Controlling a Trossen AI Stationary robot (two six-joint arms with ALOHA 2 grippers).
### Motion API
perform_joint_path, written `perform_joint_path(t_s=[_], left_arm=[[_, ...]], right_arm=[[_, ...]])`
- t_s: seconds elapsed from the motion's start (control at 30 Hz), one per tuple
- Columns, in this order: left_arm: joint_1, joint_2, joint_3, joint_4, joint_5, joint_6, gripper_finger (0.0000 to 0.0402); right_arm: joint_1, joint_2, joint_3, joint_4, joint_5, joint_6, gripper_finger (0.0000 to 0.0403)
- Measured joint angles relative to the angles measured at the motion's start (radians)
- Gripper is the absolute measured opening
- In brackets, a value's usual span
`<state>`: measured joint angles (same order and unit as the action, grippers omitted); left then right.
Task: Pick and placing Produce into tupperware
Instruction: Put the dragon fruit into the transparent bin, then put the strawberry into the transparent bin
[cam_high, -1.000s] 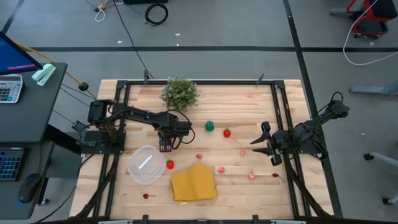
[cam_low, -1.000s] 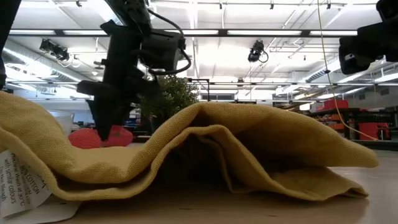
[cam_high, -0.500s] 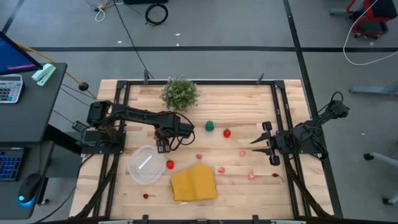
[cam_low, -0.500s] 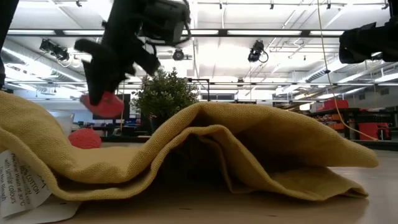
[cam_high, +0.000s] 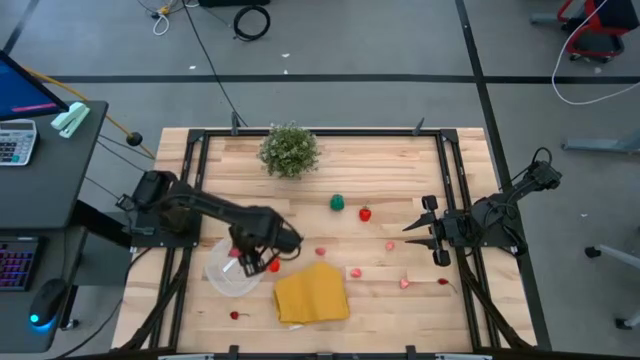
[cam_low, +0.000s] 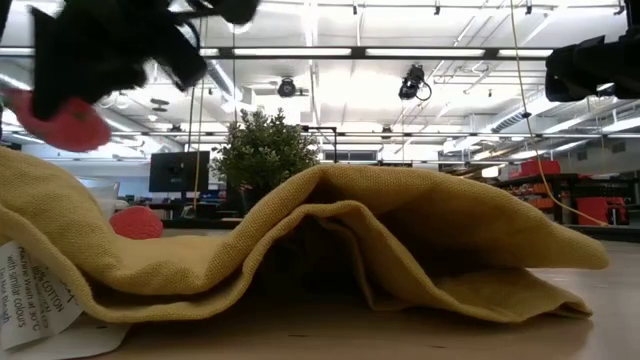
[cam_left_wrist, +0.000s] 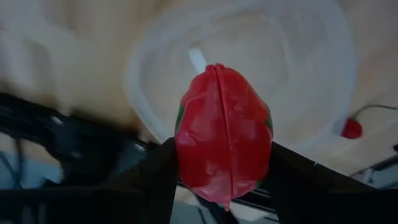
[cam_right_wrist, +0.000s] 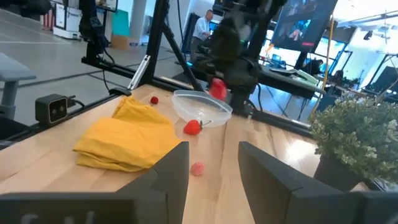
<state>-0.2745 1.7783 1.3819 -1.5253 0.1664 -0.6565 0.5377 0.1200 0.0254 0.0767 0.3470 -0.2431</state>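
My left gripper (cam_high: 240, 254) hangs above the round clear tupperware (cam_high: 221, 276), shut on a red toy fruit (cam_left_wrist: 222, 143). The same red fruit (cam_low: 65, 121) shows high above the table in the low view. Another red piece (cam_high: 273, 265) lies on the table by the container's rim, and a small cherry (cam_high: 235, 315) lies nearer the front edge. A green piece (cam_high: 339, 203), a red piece (cam_high: 365, 213) and several pink pieces, such as one (cam_high: 355, 272), lie scattered to the right. My right gripper (cam_high: 415, 229) waits open at the table's right side. My left gripper pinches the red fruit between its two fingers, one finger (cam_left_wrist: 158, 177) on each flank of the fruit's body (cam_left_wrist: 186, 149). The fingers point down from above. The fruit is lifted clear of the table and hangs over the inside of the tupperware (cam_left_wrist: 329, 68).
A folded yellow cloth (cam_high: 311, 293) lies right of the tupperware, near the front edge, and fills the low view. A bushy potted plant (cam_high: 290, 150) stands at the far edge. Dark frame rails run along the table's left and right sides.
My left gripper, shut on the red fruit, has risen from the table and swung toward the near-left, from beside the container to above it. The fruit has been lifted clear. My right arm has kept still.
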Motion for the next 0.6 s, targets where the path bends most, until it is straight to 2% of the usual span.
perform_joint_path(t_s=[0.17,0.33,0.47,0.6], left_arm=[[-0.106,0.000,-0.040,0.087,0.016,-0.134,0.0222],[-0.167,0.002,-0.203,0.216,0.084,-0.202,0.0235],[-0.178,0.002,-0.287,0.192,0.090,-0.255,0.0253],[-0.176,0.002,-0.321,0.199,0.078,-0.275,0.0278]], right_arm=[[0.000,0.000,0.000,0.006,0.000,0.003,0.0146],[0.000,0.000,0.000,0.032,0.000,0.003,0.0146],[0.000,0.000,0.000,0.051,0.000,-0.016,0.0146],[0.000,0.000,0.000,0.052,0.000,-0.063,0.0146]])
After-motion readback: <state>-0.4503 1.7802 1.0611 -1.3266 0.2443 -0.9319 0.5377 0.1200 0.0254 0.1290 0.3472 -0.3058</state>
